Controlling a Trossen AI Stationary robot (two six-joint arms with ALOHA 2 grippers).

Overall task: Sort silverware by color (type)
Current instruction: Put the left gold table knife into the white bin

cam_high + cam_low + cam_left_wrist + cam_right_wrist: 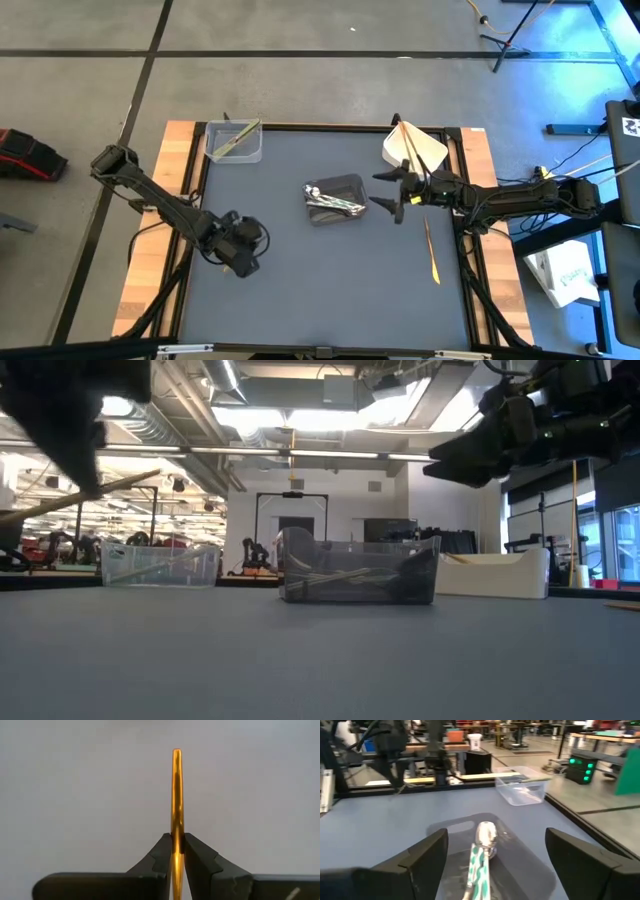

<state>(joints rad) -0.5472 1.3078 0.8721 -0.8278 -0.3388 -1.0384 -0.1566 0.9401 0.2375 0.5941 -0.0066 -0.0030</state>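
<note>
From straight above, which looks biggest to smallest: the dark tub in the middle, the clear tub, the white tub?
1. White tub and dark tub: too alike to rank; the white one sits cornerwise.
2. Clear tub: slightly smaller.

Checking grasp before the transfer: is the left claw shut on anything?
Shut on a shiny gold utensil: in the left wrist view both fingers of the left claw pinch its edge-on handle.

Left gripper (177, 857) clamped tight; right gripper (492, 860) spread wide.
</note>
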